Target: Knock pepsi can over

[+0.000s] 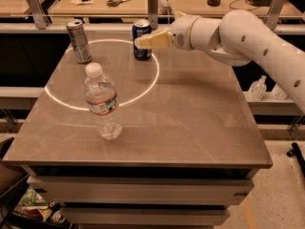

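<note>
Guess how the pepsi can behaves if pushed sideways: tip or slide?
Likely tips: the pepsi can stands upright, taller than wide, with the gripper roughly level with its top. Once down it may roll on the smooth table. Fill unknown.

We see the pepsi can as glossy dark blue metal with a bright silver rim. The end effector, at the can's side, looks like matt tan plastic, on an arm of smooth white plastic. The worktop is smooth grey-brown with a soft sheen. The water bottle is clear plastic, and the taller can is dull silvery metal.
</note>
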You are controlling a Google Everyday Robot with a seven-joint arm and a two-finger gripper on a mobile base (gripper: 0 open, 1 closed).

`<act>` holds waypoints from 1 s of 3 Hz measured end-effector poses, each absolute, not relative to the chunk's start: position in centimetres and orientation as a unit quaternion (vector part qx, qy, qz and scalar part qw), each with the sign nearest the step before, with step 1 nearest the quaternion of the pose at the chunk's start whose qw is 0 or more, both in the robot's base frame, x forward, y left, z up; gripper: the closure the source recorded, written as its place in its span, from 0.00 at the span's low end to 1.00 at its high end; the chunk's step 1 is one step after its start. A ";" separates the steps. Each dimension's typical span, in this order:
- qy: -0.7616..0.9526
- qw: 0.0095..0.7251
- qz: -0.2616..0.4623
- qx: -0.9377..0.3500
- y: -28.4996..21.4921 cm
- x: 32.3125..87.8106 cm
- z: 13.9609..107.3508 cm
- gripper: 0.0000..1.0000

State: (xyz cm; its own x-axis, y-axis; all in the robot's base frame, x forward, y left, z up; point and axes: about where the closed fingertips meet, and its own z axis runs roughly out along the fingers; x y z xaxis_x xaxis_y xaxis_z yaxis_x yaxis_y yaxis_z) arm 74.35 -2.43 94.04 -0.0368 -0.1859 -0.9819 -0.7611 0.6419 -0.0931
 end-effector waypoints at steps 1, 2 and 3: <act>0.669 0.610 0.265 -0.333 -1.6 76.5 92.1 0.00; 0.668 0.608 0.269 -0.335 -1.1 77.3 91.6 0.00; 0.670 0.601 0.275 -0.338 -0.5 77.7 90.7 0.00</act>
